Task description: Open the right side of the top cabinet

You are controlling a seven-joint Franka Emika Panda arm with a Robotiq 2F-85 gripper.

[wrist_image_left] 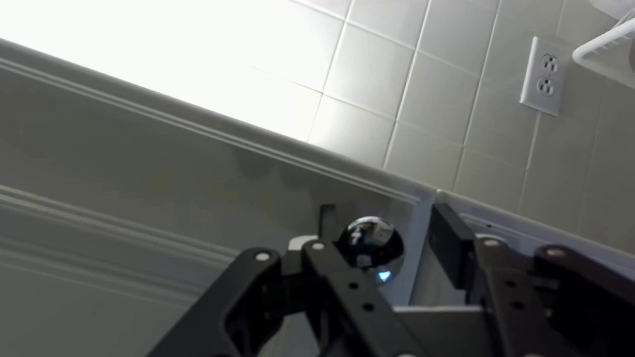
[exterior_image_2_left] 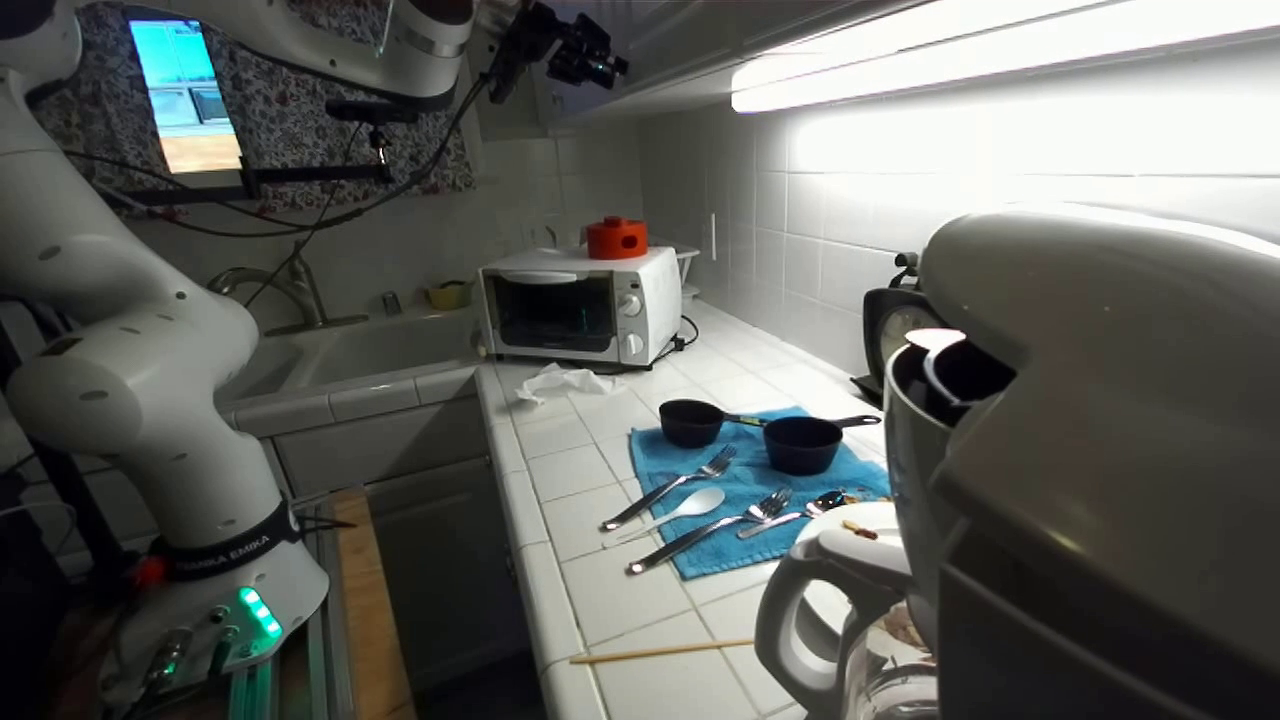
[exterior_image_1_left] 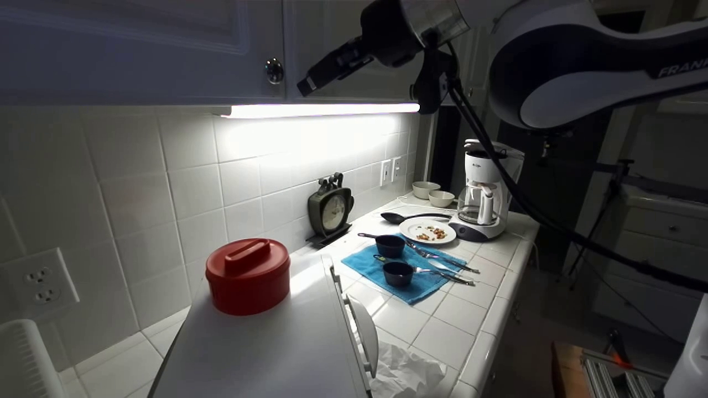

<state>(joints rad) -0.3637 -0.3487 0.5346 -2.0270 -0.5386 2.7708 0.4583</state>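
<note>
The top cabinet (exterior_image_2_left: pixel 690 45) is white and its two doors look shut, so its inside is hidden. The right side door (exterior_image_1_left: pixel 332 33) is white and panelled, and fills the left of the wrist view (wrist_image_left: pixel 124 198). Its round silver knob (wrist_image_left: pixel 379 235) shows in the wrist view, but in an exterior view it is hidden behind the gripper. My gripper (wrist_image_left: pixel 389 243) is open, with one finger on each side of this knob. The knob sits nearer the left finger; whether they touch is unclear. The gripper also shows in both exterior views (exterior_image_1_left: pixel 307 85) (exterior_image_2_left: pixel 605 70). The twin door (exterior_image_1_left: pixel 138 50) has its own knob (exterior_image_1_left: pixel 274 71).
A lit tube (exterior_image_1_left: pixel 326 110) runs under the cabinet. Below stand a white toaster oven (exterior_image_2_left: pixel 590 310) with a red container (exterior_image_1_left: pixel 249 276) on top, a dial scale (exterior_image_1_left: pixel 332 213), and a white coffee maker (exterior_image_1_left: pixel 484 193). A blue towel (exterior_image_1_left: pixel 365 262) holds dark pots and cutlery.
</note>
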